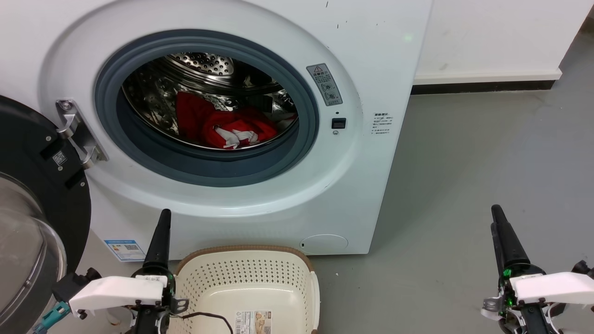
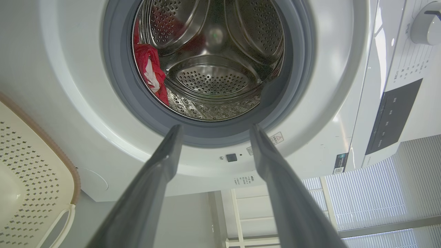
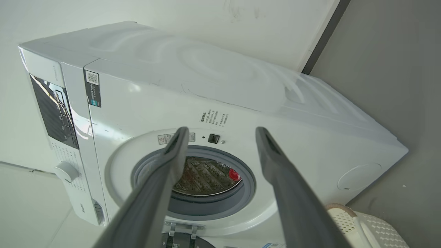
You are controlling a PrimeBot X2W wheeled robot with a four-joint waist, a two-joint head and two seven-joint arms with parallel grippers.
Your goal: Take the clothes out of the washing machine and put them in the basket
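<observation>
So the left gripper (image 2: 217,128) has its two fingers spread wide with nothing between them, aimed pretty much straight into the drum (image 2: 213,75). The right gripper (image 3: 222,131) is spread and empty too, hanging well off to the right of the washing machine (image 1: 371,69) over bare floor (image 1: 464,185). Nothing's been grabbed yet as far as I can tell: the clothes (image 1: 232,127) sit in a red heap at the bottom of the drum, with some white trim poking out at the front of the pile. The basket (image 1: 241,273) is on the floor right in front of the washer, just beside the left gripper, with nothing red in it. My take on the step in hand, which is the reach in: the left arm looks better placed, so go with that one. Keep the fingers wide until they're past the grey gasket (image 1: 209,169), and come in through the middle of the opening instead of skimming the lip. Then drop onto the top of the heap and pinch a thick fold, not just the white edge, which I'd guess slips out. The door (image 1: 28,195) is swung open on the left, close by that arm, so watch the elbow. Pull back slow so the fabric doesn't snag on the gasket, then it's a short drop to the basket.
</observation>
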